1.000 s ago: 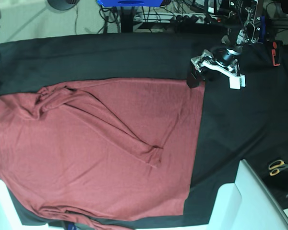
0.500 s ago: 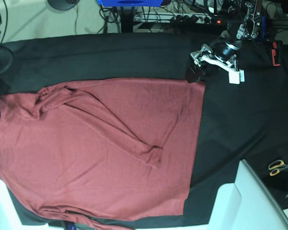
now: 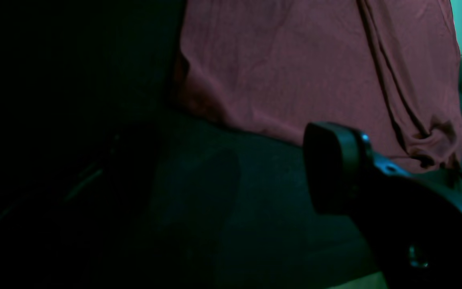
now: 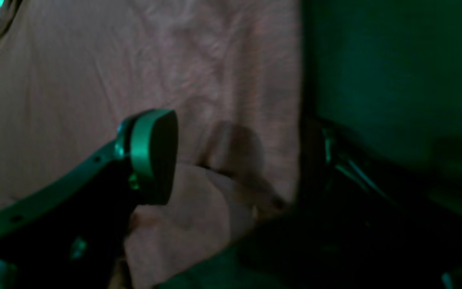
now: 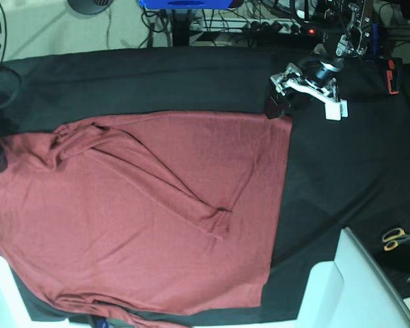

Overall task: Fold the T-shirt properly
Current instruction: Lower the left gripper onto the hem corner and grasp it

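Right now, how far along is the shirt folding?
Early. Done: the T-shirt lies spread on the black tablecloth, one sleeve folded diagonally across its body. In hand: the left gripper hangs open at the far hem corner, holding nothing; the right gripper sits over cloth at the opposite edge, no grip visible. Left: every body fold.

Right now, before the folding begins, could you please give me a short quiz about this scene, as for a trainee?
1. True or false: the brick-red T-shirt lies on a white cloth.
2. Where does the cuff of the sleeve that is folded across end? A) on the shirt's body B) on the black tablecloth C) over the table edge
3. In the base view, which tool lies near the right edge?

Key: 1. False, the cloth is black. 2. A. 3. Yellow-handled scissors.
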Robot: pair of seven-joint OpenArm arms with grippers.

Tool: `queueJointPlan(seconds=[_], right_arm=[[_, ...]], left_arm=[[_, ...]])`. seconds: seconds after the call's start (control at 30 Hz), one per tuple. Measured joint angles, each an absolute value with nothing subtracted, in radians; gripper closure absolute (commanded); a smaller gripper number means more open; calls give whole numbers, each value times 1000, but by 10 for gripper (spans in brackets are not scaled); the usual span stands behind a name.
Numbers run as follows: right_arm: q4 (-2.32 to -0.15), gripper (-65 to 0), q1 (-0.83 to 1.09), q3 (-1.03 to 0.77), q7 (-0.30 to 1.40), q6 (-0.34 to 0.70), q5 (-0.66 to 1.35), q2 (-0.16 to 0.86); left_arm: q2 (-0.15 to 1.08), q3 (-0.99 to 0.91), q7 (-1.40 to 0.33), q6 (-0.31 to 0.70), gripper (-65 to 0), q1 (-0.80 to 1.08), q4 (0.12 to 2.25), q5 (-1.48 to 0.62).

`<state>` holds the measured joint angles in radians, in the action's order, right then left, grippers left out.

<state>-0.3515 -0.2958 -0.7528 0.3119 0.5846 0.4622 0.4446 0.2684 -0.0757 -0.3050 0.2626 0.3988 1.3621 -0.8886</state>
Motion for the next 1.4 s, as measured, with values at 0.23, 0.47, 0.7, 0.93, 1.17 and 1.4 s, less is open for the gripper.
queueJointPlan(seconds=[0.23,0.47,0.7,0.93,1.17,1.4], right_arm=[[-352,-398,-299,-748,302,595,472,423],[-352,-398,-299,-749,302,595,472,424],[-352,-375,-282,-746,297,607,473,424],[-350,0,-273,-741,321,591,464,421],[-350,-2,-271,-741,322,591,464,421],[-349,-2,-271,-741,322,591,464,421]], left_arm=[[257,-76,-304,263,-533,397,1362,-888],[257,-78,-304,263,-533,397,1361,-888],[257,-77,-303,263,-533,397,1357,-892],[227,-88,-301,263,-545,396,1357,-892],[202,-89,-294,268,-545,392,1347,-896],[193,-90,-274,302,-535,321,1252,-918]])
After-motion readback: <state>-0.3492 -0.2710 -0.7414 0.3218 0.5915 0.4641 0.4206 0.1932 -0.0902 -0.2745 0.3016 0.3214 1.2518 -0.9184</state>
